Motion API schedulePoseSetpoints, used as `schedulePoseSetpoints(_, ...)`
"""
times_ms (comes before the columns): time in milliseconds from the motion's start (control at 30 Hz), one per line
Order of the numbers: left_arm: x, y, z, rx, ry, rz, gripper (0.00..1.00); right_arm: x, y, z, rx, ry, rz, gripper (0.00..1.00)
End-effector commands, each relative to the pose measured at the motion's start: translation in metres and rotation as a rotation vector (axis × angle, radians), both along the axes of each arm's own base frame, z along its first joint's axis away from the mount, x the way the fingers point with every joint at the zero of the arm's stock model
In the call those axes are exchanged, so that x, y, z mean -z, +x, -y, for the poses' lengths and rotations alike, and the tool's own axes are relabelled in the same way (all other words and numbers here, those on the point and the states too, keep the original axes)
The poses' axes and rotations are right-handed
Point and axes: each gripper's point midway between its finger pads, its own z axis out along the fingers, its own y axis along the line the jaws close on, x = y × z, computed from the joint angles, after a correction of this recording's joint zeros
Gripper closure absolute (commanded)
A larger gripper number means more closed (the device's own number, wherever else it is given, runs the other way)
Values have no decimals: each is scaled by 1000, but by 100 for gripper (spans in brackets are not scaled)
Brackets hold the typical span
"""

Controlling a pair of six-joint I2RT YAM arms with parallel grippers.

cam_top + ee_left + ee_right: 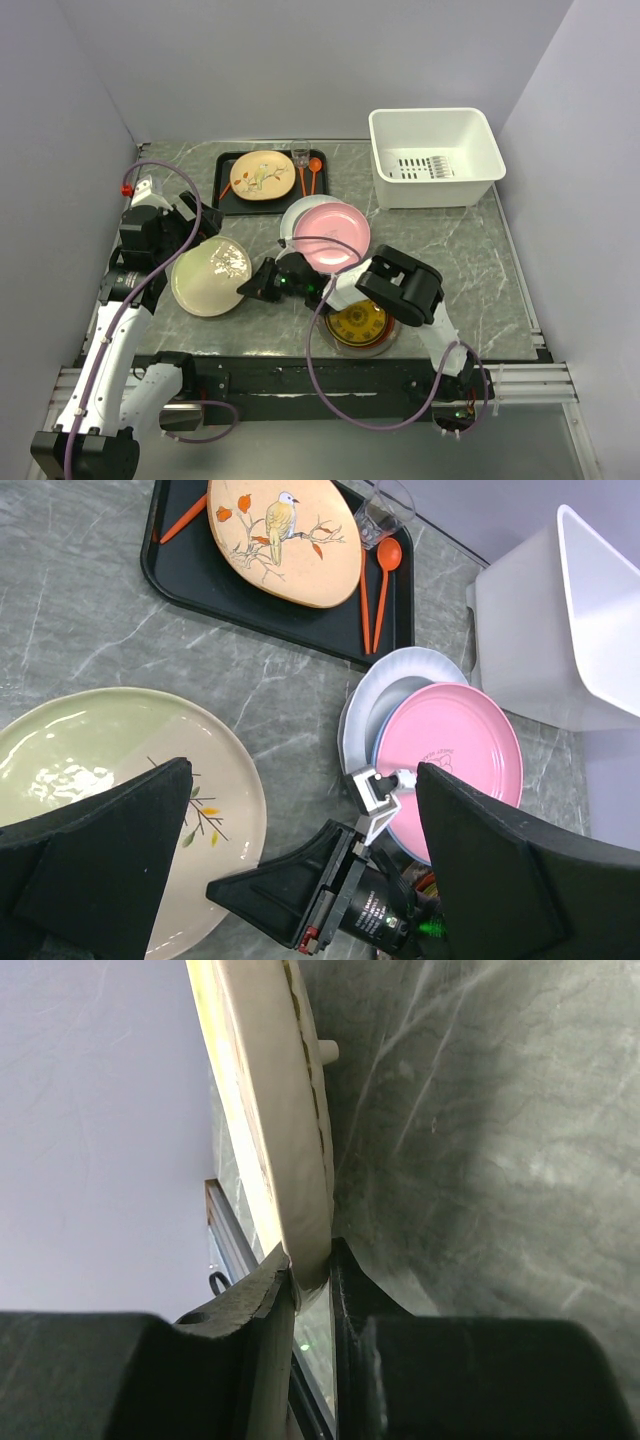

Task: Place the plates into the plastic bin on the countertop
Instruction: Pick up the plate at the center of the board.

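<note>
The cream floral plate point(208, 277) lies at the left on the countertop point(450, 260). My right gripper point(252, 287) is shut on its right rim. The right wrist view shows the plate edge-on point(275, 1110) between the closed fingers point(262, 1295). My left gripper point(200, 230) is open and empty, hovering above the plate's far edge. Its wrist view shows the plate point(90, 760) and the right gripper point(300, 880) below. A pink plate point(331, 236) rests on a white plate point(296, 215). A gold-patterned dark red plate point(358, 324) sits under the right arm. The white plastic bin point(480, 150) stands at the back right.
A black tray point(228, 195) at the back holds a tan bird-pattern plate point(262, 175), orange cutlery point(314, 170) and a clear glass point(300, 155). Grey walls close in the left, back and right sides. A purple cable loops over each arm.
</note>
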Motion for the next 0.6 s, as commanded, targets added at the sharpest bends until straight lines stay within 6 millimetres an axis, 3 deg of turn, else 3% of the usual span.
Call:
schedulePoseSetpoints(0,-20,1,1,14,6,54,1,-60,13,1,35,97,109,100)
schedulePoseSetpoints(567,-18,1,-1,5,14,46,1,-114,8,11,40,156,185,100)
